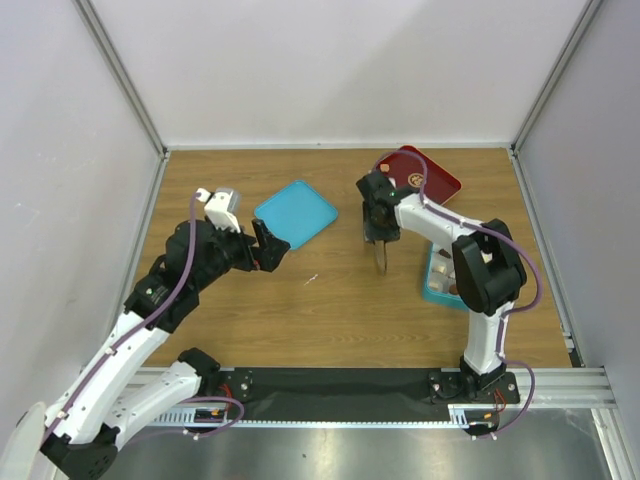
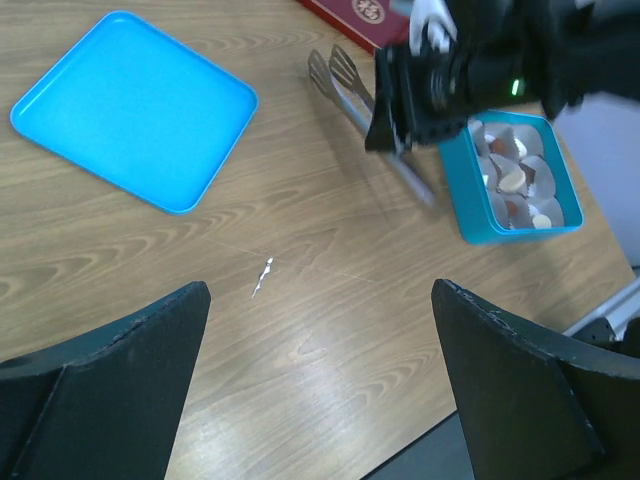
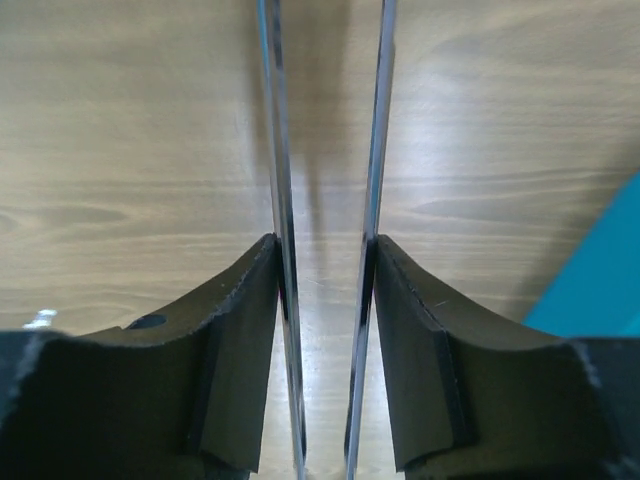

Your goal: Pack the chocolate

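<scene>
The chocolate (image 2: pixel 515 180), brown, tan and cream pieces, lies in a teal compartmented box (image 2: pixel 462 190) at the table's right side (image 1: pixel 436 282). My right gripper (image 1: pixel 380 225) hangs over the table's middle, left of the box. It is shut on a pair of metal tongs (image 1: pixel 380 258). In the right wrist view both steel arms of the tongs (image 3: pixel 282 200) run between the pads, the gripper (image 3: pixel 322 250) pressing them from outside; nothing shows between the tongs' arms. My left gripper (image 1: pixel 272 245) stands open and empty over bare wood (image 2: pixel 320 290).
A flat light-blue tray (image 1: pixel 295 213) lies at the back centre, just beyond my left gripper. A dark red tray with a gold emblem (image 1: pixel 430 175) sits at the back right. A small silvery scrap (image 2: pixel 263 275) lies on the wood. Walls close in three sides.
</scene>
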Controlling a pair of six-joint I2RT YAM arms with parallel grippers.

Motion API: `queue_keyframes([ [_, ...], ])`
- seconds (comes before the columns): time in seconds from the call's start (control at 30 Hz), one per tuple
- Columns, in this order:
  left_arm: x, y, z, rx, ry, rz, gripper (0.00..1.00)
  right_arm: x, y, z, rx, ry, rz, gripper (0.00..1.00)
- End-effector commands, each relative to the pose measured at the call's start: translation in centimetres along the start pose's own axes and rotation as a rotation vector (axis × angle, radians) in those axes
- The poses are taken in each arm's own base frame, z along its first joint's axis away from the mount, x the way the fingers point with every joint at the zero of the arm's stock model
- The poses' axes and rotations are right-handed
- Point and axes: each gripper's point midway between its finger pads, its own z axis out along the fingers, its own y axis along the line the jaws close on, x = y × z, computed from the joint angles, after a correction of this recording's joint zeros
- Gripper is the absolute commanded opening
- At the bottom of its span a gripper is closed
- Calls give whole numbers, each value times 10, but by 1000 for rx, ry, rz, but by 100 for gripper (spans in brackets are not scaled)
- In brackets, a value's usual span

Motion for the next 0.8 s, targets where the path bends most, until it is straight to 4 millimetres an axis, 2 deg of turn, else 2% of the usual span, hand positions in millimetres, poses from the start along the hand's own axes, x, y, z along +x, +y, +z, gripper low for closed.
queue_keyframes([
  [0.0,-16,1,-1,-32,-43,-36,100,0,21,5,-75,-92,-28,47],
  [0.03,-15,1,0,-34,-39,-36,99,18,17,14,-71,-58,-34,47],
  [0.17,-15,9,4,-78,-30,-35,100,41,17,27,-94,-36,-34,51],
  [0.33,-18,8,8,-80,-24,-35,100,51,26,33,-137,-12,-30,57],
  [0.43,-24,3,7,-60,-40,-37,100,47,33,24,-178,-13,-31,65],
  [0.47,-28,1,6,-54,-54,-36,100,43,34,19,-184,-20,-29,70],
  [0.53,-33,-1,2,-46,-76,-35,100,31,30,6,-157,-33,-27,75],
  [0.57,-37,-2,1,-43,-89,-33,100,27,28,0,-148,-38,-32,82],
  [0.63,-44,-3,-3,-42,-111,-27,100,11,19,-23,-102,-60,-30,89],
  [0.67,-46,-3,-4,-48,-116,-18,100,5,16,-32,-94,-76,-30,99],
  [0.7,-53,-3,-7,-55,-134,-10,100,-7,13,-55,-95,-115,-21,100],
  [0.77,-57,-2,-8,-62,-142,13,100,-18,11,-79,-114,-158,-16,100],
])
